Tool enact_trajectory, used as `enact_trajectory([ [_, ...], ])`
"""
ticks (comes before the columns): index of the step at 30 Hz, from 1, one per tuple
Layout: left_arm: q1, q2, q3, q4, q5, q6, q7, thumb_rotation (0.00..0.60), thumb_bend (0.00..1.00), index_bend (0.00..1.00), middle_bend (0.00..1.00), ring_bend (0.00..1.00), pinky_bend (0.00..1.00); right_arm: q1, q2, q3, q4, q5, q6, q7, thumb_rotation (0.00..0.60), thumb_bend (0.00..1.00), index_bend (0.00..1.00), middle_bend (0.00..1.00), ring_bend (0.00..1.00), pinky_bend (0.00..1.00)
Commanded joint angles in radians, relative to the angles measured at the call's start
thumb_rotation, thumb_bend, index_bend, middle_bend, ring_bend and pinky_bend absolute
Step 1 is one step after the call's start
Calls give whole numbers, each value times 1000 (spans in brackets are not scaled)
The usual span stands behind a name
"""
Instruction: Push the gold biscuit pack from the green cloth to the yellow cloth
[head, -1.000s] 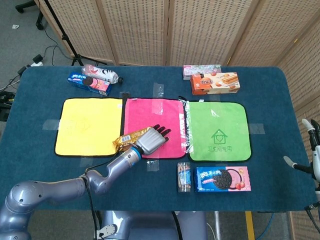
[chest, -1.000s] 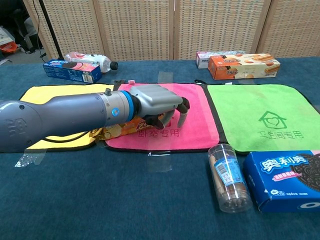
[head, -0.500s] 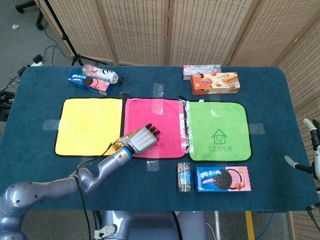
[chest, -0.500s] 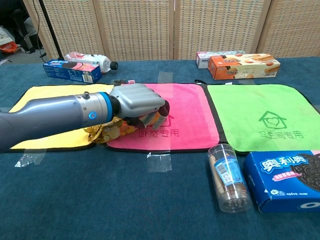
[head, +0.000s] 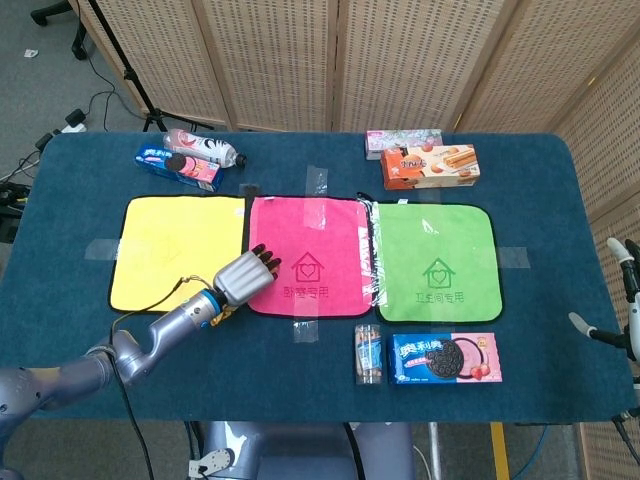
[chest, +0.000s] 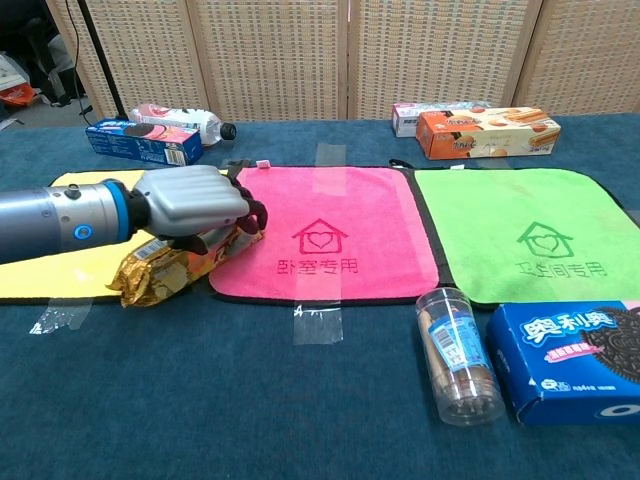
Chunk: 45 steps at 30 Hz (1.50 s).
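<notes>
The gold biscuit pack (chest: 172, 270) lies slanted at the near right corner of the yellow cloth (chest: 50, 278). Its right end reaches the left edge of the pink cloth (chest: 330, 220) and its left end hangs over onto the blue table cover. My left hand (chest: 195, 200) rests on top of the pack, fingers bent down over its far side. In the head view the left hand (head: 248, 276) hides nearly all of the pack, at the seam between the yellow cloth (head: 170, 250) and the pink one. The green cloth (head: 435, 260) is bare. My right hand (head: 622, 300) shows only at the right edge, fingers apart, holding nothing.
A blue cookie box (chest: 570, 355) and a clear tube of biscuits (chest: 460, 355) lie in front of the green cloth. An orange box (head: 430, 166) and a pink box sit behind it. A blue pack (head: 178, 167) and a bottle (head: 205, 148) lie at the back left.
My left hand has slid left across the pink cloth, taking the gold pack with it to the yellow cloth's near right corner. The right hand has not moved.
</notes>
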<state>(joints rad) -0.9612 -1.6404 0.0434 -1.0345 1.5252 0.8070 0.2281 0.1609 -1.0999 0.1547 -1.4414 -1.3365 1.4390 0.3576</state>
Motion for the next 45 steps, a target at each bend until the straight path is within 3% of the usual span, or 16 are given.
enact_trajectory([
  [1, 20, 24, 25, 14, 27, 25, -29, 600, 1000, 571, 289, 234, 225, -2, 1, 2, -2, -1, 0, 0, 600, 0, 0, 0, 0, 0],
  [8, 67, 69, 78, 73, 70, 64, -66, 600, 1000, 574, 289, 233, 225, -6, 2, 6, -8, -9, -3, -1, 600, 0, 0, 0, 0, 0],
  [16, 118, 88, 100, 191, 79, 95, -131, 600, 1000, 574, 289, 234, 225, -9, 1, 9, -15, -13, -6, -14, 600, 0, 0, 0, 0, 0],
  [34, 158, 2, 59, 489, 38, 52, -213, 600, 1000, 574, 289, 233, 225, -13, -2, 18, -21, -17, -16, -30, 600, 0, 0, 0, 0, 0],
  [37, 165, 4, 38, 504, 22, 64, -226, 600, 1000, 559, 272, 228, 225, -15, 0, 19, -21, -20, -16, -24, 600, 0, 0, 0, 0, 0],
  [39, 173, 13, 12, 497, 5, 100, -245, 600, 1000, 490, 197, 168, 206, -16, 1, 20, -21, -22, -16, -20, 600, 0, 0, 0, 0, 0],
  [42, 191, 36, -53, 465, -43, 172, -307, 600, 987, 366, 71, 44, 112, -17, 2, 19, -23, -28, -15, -17, 600, 0, 0, 0, 0, 0],
  [45, 218, 80, -126, 407, -81, 302, -415, 600, 958, 350, 55, 28, 92, -19, 4, 17, -27, -38, -11, -16, 600, 0, 0, 0, 0, 0],
])
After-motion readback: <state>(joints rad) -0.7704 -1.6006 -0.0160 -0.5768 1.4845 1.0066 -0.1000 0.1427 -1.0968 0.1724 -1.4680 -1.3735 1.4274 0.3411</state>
